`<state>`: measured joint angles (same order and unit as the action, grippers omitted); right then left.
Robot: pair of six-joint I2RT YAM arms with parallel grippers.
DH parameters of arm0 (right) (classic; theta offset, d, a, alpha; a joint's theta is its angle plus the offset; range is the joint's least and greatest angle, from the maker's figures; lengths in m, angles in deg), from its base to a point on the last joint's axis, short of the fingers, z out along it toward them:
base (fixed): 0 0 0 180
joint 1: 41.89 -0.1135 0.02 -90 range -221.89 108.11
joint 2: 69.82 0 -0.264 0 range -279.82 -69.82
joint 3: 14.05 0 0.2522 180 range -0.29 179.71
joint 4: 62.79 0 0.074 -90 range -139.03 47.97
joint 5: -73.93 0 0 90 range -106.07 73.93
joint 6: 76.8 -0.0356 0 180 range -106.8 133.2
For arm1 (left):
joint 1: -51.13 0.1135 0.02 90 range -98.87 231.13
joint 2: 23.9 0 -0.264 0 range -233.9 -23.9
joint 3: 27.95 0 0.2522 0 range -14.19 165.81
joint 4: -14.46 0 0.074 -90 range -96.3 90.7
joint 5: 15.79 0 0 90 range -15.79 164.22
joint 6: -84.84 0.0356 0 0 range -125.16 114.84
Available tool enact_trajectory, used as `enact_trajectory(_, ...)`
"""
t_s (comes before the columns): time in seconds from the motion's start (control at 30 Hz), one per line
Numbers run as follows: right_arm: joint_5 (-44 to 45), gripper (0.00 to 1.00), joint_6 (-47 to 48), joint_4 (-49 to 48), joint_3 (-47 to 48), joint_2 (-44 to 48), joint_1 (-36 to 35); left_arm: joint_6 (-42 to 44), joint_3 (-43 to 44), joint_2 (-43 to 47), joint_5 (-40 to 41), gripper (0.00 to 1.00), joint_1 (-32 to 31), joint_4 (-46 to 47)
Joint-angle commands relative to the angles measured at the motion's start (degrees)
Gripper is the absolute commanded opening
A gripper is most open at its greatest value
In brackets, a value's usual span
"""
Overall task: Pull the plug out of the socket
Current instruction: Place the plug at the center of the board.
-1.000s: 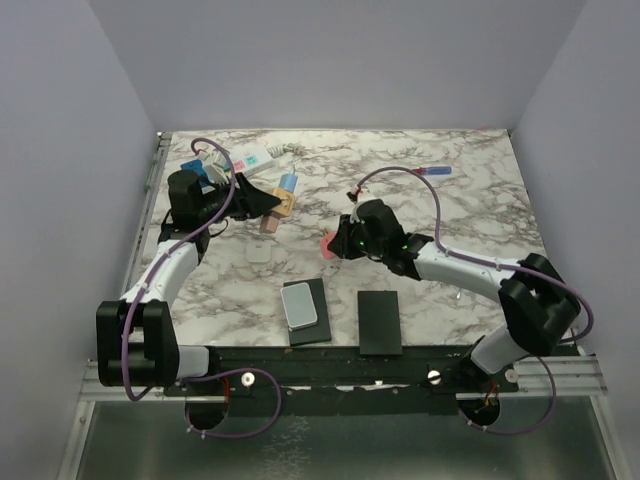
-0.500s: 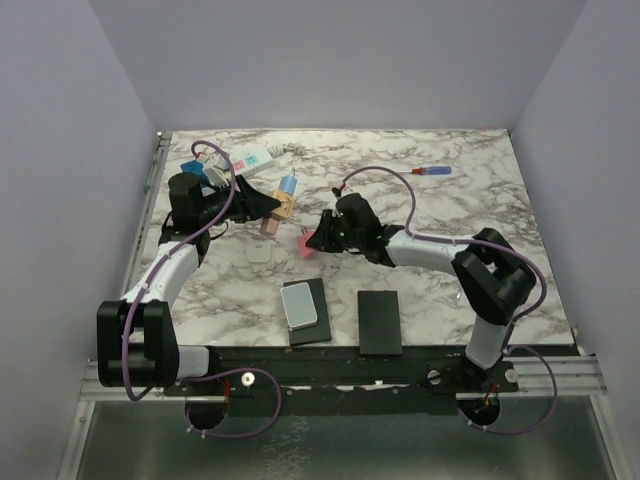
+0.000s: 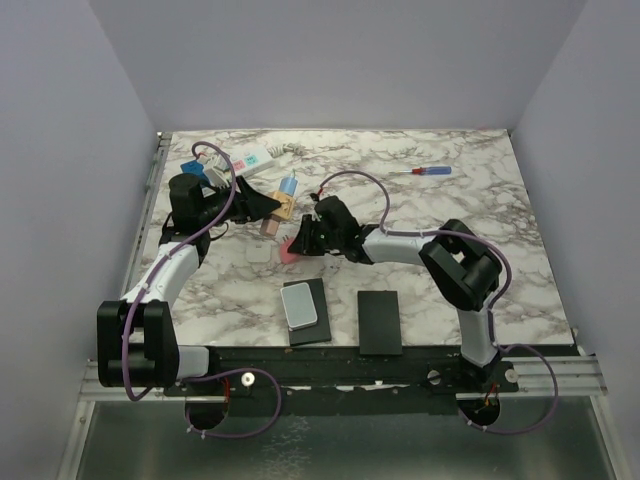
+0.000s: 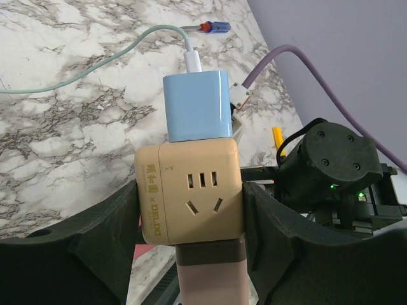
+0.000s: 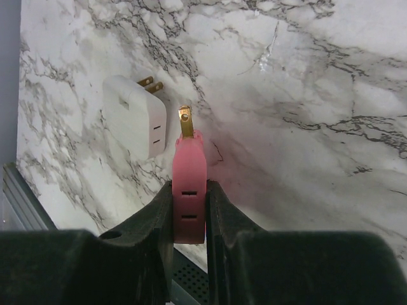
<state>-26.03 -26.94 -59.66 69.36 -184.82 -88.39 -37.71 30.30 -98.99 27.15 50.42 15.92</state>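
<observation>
Clamping: left end effector (image 4: 189,223) on one beige socket (image 4: 191,190) | right end effector (image 5: 189,213) on one pink plug (image 5: 189,168)

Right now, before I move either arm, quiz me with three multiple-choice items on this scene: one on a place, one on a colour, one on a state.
1. Where is the white two-prong plastic adapter?
A. lying on the marble table
B. held in mid-air
C. hanging off the table edge

2. What colour is the boxy charger plugged into the beige cube socket?
A. pink
B. light blue
C. black

3. The right pincer is:
A. open and empty
B. shut on the pink plastic plug
C. shut on nothing

Answers:
1 A: the right wrist view shows it resting on bare marble.
2 B: the left wrist view shows light blue above beige.
3 B: its jaws press the plug's two sides.
</observation>
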Motion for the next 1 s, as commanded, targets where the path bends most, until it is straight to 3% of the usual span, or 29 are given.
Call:
enact_trajectory(0.0, -0.1, 0.12, -1.64, -1.66, 1.8, -2.28, -0.83, -0.24, -0.19, 1.44, -1.05, 0.0, 0.18, 2.96)
enact_trajectory(0.4, 7.63, 0.35, 1.93, 0.47, 1.61, -3.32, -2.1, -0.23, -0.24, 1.18, -1.26, 0.0, 0.18, 2.89)
enact_trajectory(0.63, 8.21, 0.58, 3.14, 0.25, 0.47, -2.5, -2.1, -0.23, -0.37, 1.0, -1.36, 0.0, 0.23, 2.88)
enact_trajectory(0.97, 9.78, 0.63, 5.97, -1.23, -2.44, 1.08, -2.1, -0.23, -0.41, 0.94, -1.27, 0.0, 0.18, 2.93)
